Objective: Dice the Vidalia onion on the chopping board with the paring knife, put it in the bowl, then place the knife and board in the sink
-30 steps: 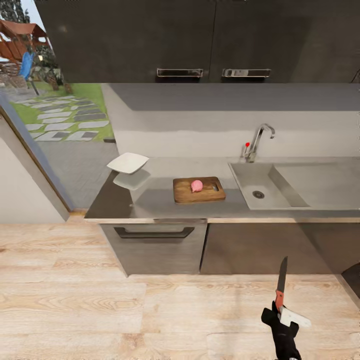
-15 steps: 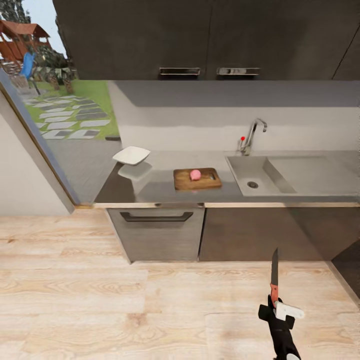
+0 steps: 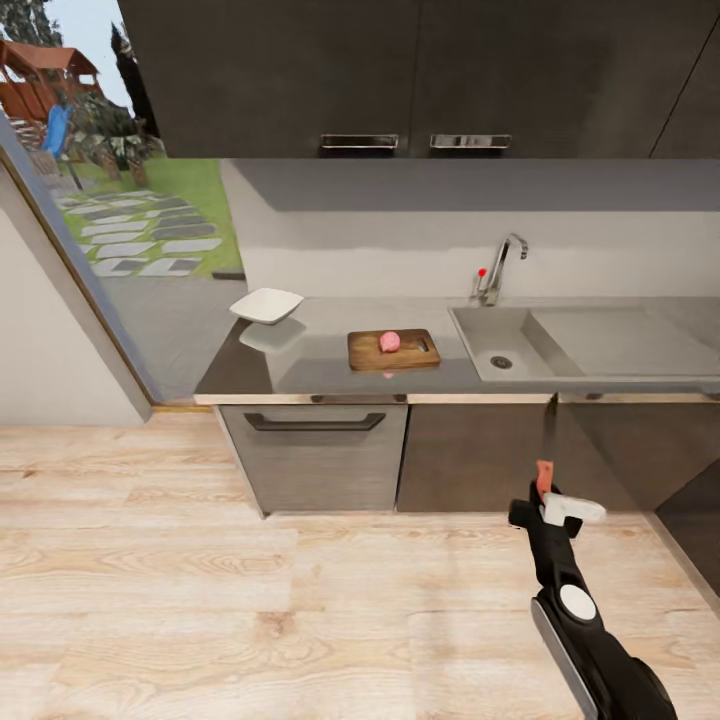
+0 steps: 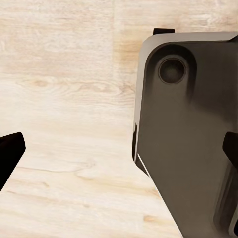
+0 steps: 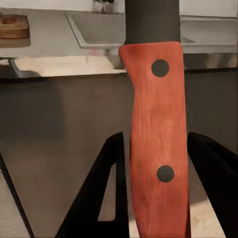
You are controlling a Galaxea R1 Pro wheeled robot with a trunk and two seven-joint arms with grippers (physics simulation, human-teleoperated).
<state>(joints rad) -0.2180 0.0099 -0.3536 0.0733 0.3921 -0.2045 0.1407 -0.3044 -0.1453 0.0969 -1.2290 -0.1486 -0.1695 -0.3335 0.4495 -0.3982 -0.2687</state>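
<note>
Wood floor (image 3: 200, 600), paring knife (image 5: 156, 134) between jaws

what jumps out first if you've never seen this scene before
The red-orange-handled paring knife stands out first, held upright in the right gripper over the pale wood plank floor, some way short of the kitchen units. Next comes the small pinkish-red onion resting on the brown wooden chopping board on the grey metal countertop, with the shallow white bowl to its left and the stainless-steel sink to its right.
</note>
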